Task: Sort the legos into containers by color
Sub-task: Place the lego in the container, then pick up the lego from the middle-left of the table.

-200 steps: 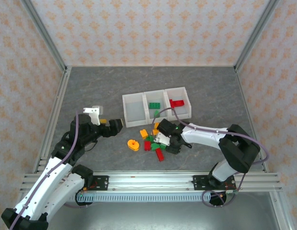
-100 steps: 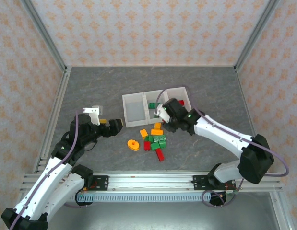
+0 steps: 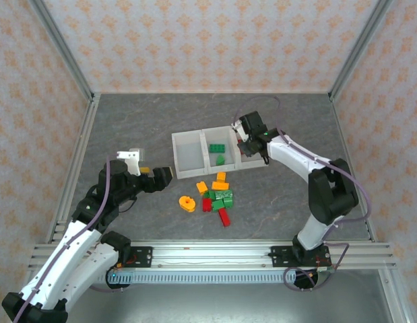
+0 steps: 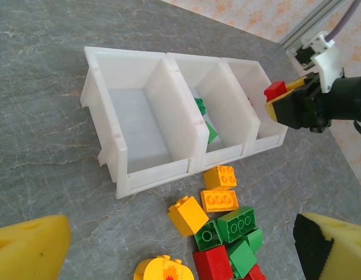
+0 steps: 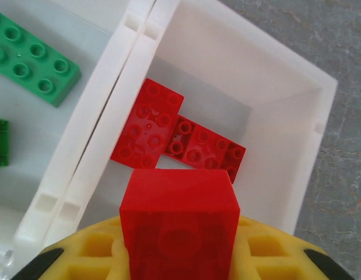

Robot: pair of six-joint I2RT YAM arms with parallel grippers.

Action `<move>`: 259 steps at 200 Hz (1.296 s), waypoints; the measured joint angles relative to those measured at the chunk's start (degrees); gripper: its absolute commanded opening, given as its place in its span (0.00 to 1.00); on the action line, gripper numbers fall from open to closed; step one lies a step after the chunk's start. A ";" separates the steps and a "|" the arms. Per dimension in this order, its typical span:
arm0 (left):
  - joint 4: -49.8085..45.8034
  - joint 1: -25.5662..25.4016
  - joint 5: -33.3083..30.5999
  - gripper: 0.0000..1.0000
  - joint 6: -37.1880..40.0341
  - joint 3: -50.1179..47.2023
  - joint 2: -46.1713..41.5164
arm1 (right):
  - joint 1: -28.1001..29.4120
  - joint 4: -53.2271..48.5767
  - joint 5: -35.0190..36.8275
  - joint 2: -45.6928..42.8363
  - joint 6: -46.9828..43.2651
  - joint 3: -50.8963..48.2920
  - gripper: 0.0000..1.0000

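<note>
- The right gripper [image 3: 250,140] has left the pile of legos [image 3: 216,195], where it was a second ago, and crossed the middle bin [image 3: 218,152]. It now hangs over the right bin [image 5: 297,111] of the containers [image 3: 188,159].
- Its jaws are pinched on a red brick [image 5: 179,224], held above the bin and apart from the two red bricks [image 5: 148,125] lying on the bin floor.
- Two green bricks [image 5: 34,55] lie in the middle bin; the left bin [image 4: 139,125] holds none.
- The left gripper [image 3: 162,177] has not shifted. Its yellow fingers [image 4: 28,248] are spread wide, high above the table and touching nothing.
- The round orange piece [image 3: 187,202] stays on the table [image 3: 127,121] just left of the pile.
</note>
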 measured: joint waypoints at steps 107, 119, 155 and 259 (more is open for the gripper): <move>0.00 0.00 0.00 0.99 0.00 0.00 2.27 | -0.66 2.34 4.52 1.95 4.98 1.05 0.58; 0.00 0.00 0.00 0.99 0.00 0.00 2.64 | -0.66 2.29 4.85 1.20 6.23 1.07 0.64; 0.00 -0.02 -0.04 0.99 0.00 0.00 3.26 | -0.66 2.34 5.29 -4.35 11.41 1.40 0.77; -7.06 -43.58 -26.97 0.99 -18.88 14.78 32.00 | -1.05 4.96 -4.52 -35.45 21.53 -11.26 1.00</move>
